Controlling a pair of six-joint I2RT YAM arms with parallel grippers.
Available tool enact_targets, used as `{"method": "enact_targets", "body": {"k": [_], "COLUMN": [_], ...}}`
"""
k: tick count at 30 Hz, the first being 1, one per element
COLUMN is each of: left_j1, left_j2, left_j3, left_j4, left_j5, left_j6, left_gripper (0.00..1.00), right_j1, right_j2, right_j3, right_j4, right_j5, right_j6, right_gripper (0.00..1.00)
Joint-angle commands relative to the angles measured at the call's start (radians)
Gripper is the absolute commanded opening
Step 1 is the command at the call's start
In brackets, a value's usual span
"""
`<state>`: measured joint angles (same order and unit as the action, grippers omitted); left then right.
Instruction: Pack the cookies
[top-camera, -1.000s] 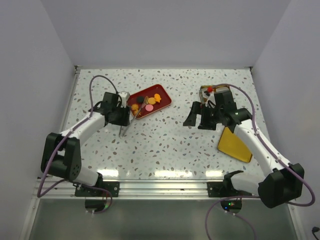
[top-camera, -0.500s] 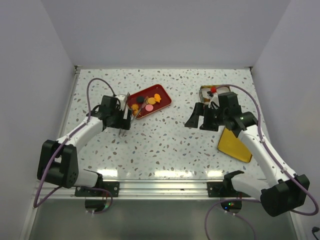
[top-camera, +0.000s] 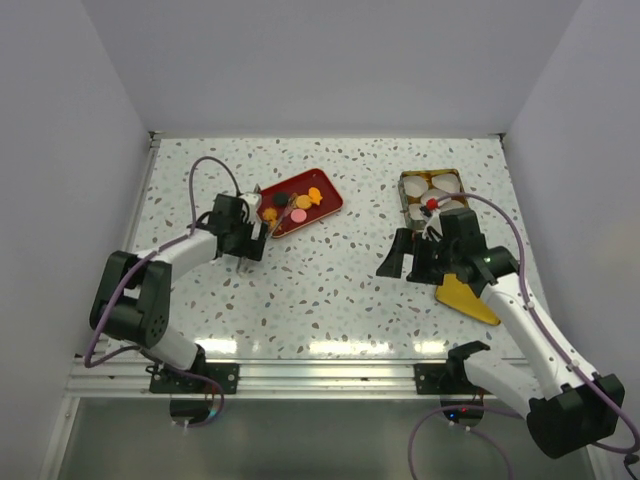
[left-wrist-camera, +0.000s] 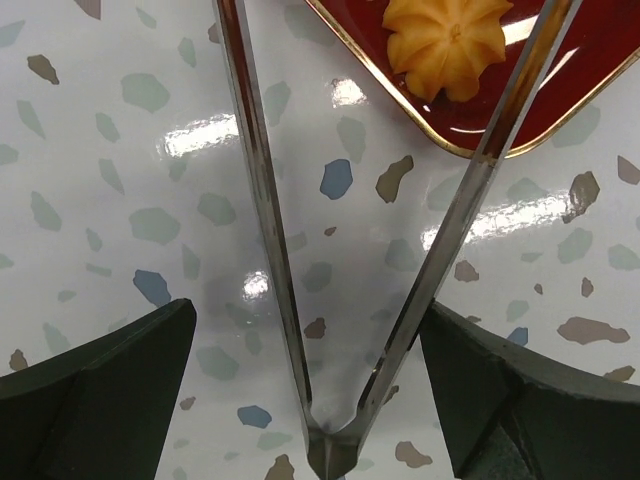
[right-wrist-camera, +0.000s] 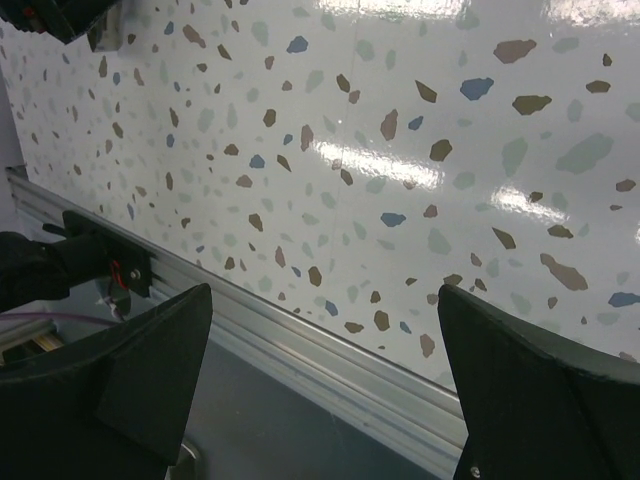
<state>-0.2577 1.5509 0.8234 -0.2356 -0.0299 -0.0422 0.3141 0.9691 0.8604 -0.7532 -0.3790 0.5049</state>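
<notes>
Tongs lie flat on the table, and the left gripper stands over them with its jaws spread wide. From the wrist view neither finger touches a blade, so the tool is let go, not gripped. The hinge sits between the fingers and the two blades fan out straight ahead toward the red tray. That long axis points right at the tray's near left corner. The right blade crosses the tray's rim, and the left blade stops just outside it. An orange cookie sits inside that corner, between the two tips. The rest of the cookies are scattered further in across the tray. I judge the left arm the one to act: it is just beside the tray, and squeezing the blades along this line would pinch that cookie. The right gripper, jaws also wide and empty, hangs well to the right of the tray, below the tin with its paper cups.
</notes>
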Motion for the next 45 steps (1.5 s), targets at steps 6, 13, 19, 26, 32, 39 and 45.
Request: {"method": "enact_targets", "body": {"k": [6, 13, 19, 26, 32, 39, 45], "left_j1": [-0.005, -0.005, -0.003, -0.005, -0.005, -0.049, -0.123], "left_j2": [0.115, 0.166, 0.072, -0.069, -0.146, -0.185, -0.23], "left_j3": [0.022, 0.043, 0.08, 0.215, 0.339, 0.408, 0.413], "left_j4": [0.145, 0.159, 0.055, -0.149, -0.284, -0.421, -0.467], "left_j5": [0.025, 0.077, 0.048, -0.01, -0.059, -0.035, -0.015], "left_j6": [0.022, -0.01, -0.036, -0.056, -0.064, -0.081, -0.113], "left_gripper": [0.9, 0.5, 0.37, 0.36, 0.36, 0.44, 0.47], "right_j1": [0.0, 0.0, 0.002, 0.0, 0.002, 0.002, 0.005], "right_j2": [-0.009, 0.031, 0.045, 0.046, 0.077, 0.144, 0.261], "right_j3": [-0.015, 0.005, 0.015, 0.051, 0.103, 0.189, 0.291], "right_j4": [-0.008, 0.0, 0.011, 0.021, 0.028, 0.07, 0.235], "right_j5": [0.043, 0.045, 0.038, 0.034, 0.02, -0.027, -0.146], "right_j6": [0.001, -0.015, -0.014, 0.006, 0.012, 0.043, 0.196], "right_gripper": [0.99, 0.99, 0.99, 0.99, 0.99, 0.99, 0.99]}}
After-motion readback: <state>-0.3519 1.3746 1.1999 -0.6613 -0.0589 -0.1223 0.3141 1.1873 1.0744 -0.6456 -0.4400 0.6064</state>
